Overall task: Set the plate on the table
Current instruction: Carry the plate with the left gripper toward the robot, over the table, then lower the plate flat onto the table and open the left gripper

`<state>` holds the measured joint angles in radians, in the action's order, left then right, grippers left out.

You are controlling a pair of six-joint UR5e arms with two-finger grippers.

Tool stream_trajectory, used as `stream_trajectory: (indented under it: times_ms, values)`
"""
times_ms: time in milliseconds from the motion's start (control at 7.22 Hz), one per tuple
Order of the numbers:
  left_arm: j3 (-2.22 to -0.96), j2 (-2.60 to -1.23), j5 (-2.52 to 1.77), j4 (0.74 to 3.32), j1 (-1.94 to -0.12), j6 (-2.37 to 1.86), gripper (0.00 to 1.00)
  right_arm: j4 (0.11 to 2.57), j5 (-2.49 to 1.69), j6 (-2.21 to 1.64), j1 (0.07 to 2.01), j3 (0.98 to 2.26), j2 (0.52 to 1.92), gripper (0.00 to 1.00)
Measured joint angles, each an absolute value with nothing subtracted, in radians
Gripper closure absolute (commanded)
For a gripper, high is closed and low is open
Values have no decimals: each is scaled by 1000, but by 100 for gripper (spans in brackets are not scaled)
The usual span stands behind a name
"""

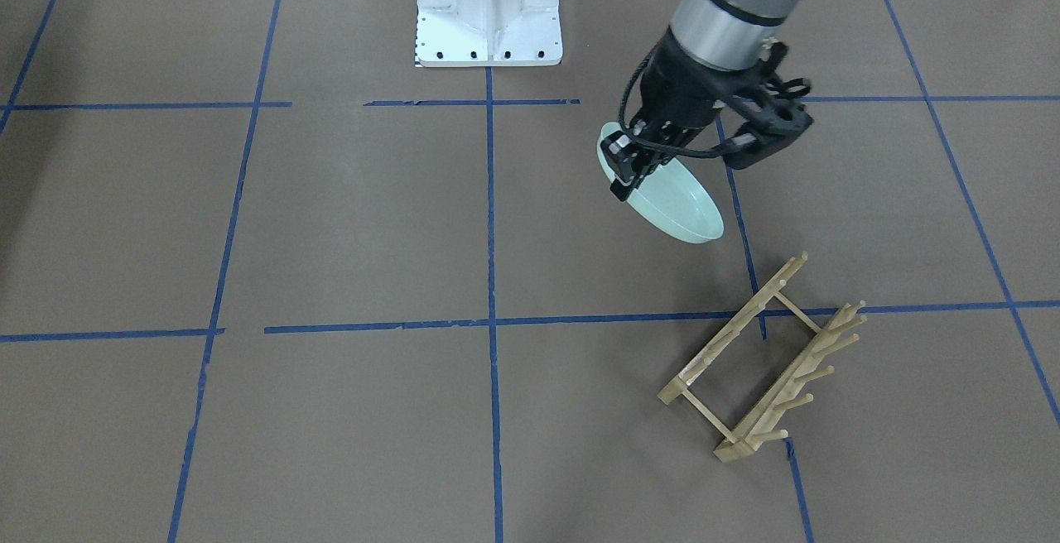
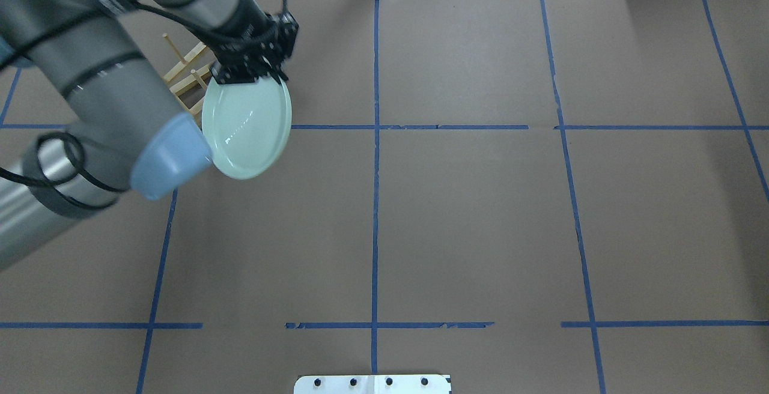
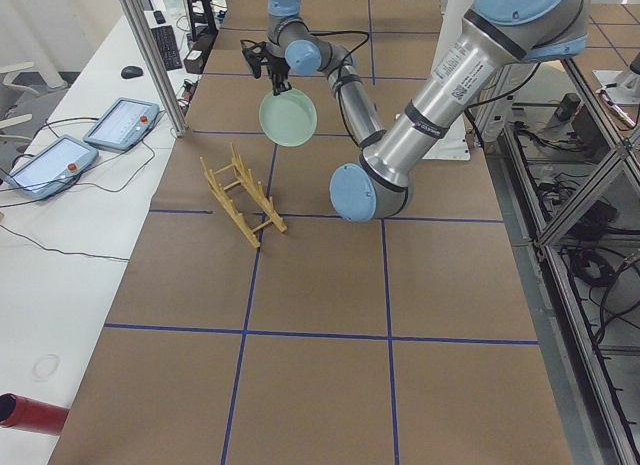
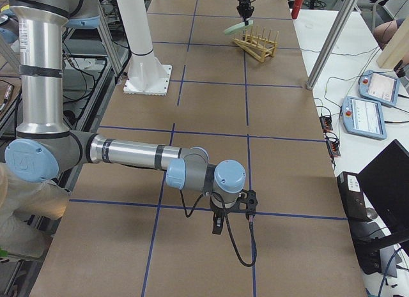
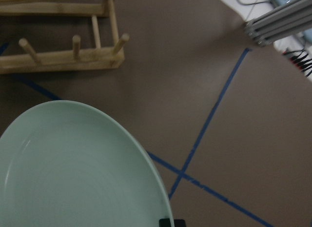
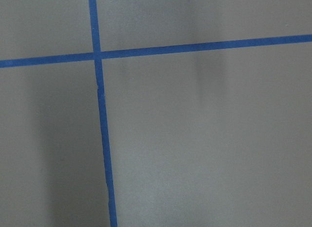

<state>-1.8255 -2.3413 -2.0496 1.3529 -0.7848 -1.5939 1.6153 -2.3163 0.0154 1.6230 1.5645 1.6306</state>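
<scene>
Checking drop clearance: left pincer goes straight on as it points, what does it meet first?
Probably bare table, with the plate held by the left pincer touching first. The rack sits aside; depth unclear.

In my front-facing view, lower right: a wooden peg rack (image 1: 762, 357), set at a slant to the frame. In my left-side view, left edge: a near pendant (image 3: 40, 165) and a far pendant (image 3: 122, 122), both cabled; above them a mouse (image 3: 132, 72) and a keyboard (image 3: 167, 45). Lower left corner: a red cylinder (image 3: 30, 412).

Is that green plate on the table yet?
No. The round mint-green plate hangs tilted above the brown taped table, gripped by the left end effector.
</scene>
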Motion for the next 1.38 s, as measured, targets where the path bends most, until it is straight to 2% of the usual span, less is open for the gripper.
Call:
stream_trajectory:
  times_ms: [277, 554, 831, 969, 1108, 1246, 1385]
  values:
    - [-1679, -2415, -1930, 1148, -593, -1513, 100, 1615, -2316, 15, 1623, 1564, 1631, 0]
    - [-1496, -2481, -1832, 1121, -482, -1431, 100, 1615, -2316, 15, 1623, 1564, 1631, 0]
    - [-1420, -2494, -1763, 1147, -430, -1391, 100, 1615, -2316, 15, 1623, 1565, 1631, 0]
    - [-1406, -2492, -1744, 1165, -415, -1387, 59, 1615, -2316, 15, 1623, 1565, 1631, 0]
    - [-1401, -2490, -1736, 1176, -409, -1386, 10, 1615, -2316, 15, 1623, 1565, 1631, 0]
    - [-1401, -2487, -1732, 1181, -407, -1385, 0, 1615, -2316, 15, 1623, 1565, 1631, 0]
    - [-1407, -2484, -1731, 1189, -408, -1382, 0, 1615, -2316, 15, 1623, 1565, 1631, 0]
